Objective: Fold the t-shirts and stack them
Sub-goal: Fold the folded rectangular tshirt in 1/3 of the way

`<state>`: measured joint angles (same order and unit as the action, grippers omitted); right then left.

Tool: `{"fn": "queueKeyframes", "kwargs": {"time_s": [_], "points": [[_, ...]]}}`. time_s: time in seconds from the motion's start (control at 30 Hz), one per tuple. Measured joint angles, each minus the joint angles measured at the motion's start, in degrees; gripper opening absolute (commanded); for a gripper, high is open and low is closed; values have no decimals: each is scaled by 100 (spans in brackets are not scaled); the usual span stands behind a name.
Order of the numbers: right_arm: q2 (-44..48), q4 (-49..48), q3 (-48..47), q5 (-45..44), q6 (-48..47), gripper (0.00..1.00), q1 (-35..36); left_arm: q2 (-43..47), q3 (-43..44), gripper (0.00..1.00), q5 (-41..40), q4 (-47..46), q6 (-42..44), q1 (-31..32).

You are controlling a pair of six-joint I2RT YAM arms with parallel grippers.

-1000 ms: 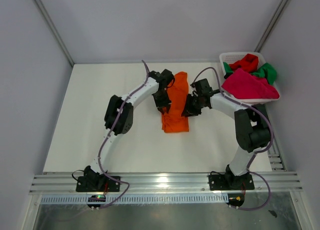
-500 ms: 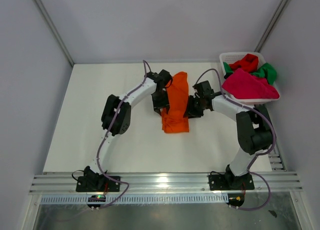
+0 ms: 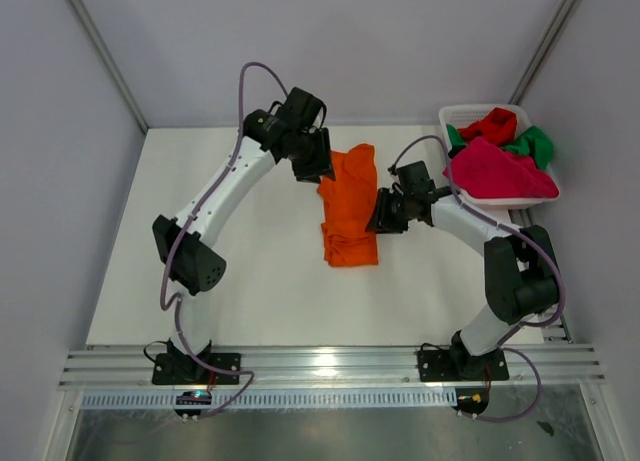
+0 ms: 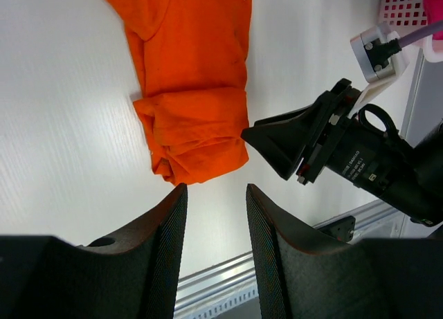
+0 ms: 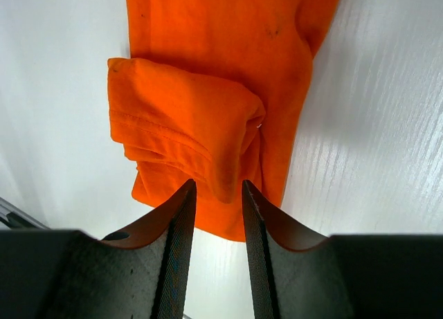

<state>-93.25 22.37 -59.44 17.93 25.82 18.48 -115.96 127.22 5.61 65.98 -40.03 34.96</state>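
The left gripper [image 3: 312, 167] was held with jaws parted and empty near the far-left corner of the orange t-shirt [image 3: 348, 206], which was laid partly folded on the table [image 3: 200, 271]. The right gripper [image 3: 379, 213] was likewise parted and empty at the shirt's right edge. The magenta-pink t-shirt [image 3: 495, 171], red t-shirt [image 3: 492, 126] and green t-shirt [image 3: 536, 144] were heaped in the basket [image 3: 455, 111].

Both arms [image 3: 225, 186] have white links, black joints and lilac cables [image 3: 241, 91].
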Motion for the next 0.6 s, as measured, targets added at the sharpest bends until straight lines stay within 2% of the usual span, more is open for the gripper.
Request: {"fn": "queueKeyframes", "kwargs": {"time_s": [0.27,0.47,0.6], "points": [[195,-101,295,232,-33,37,85,144,7,43,-216,254,74,0],[962,-83,852,354,-66,38,542,385,7,43,-369,297,155,0],[1045,-203,922,385,-57,38,789,481,7,43,-367,317,153,0]]}}
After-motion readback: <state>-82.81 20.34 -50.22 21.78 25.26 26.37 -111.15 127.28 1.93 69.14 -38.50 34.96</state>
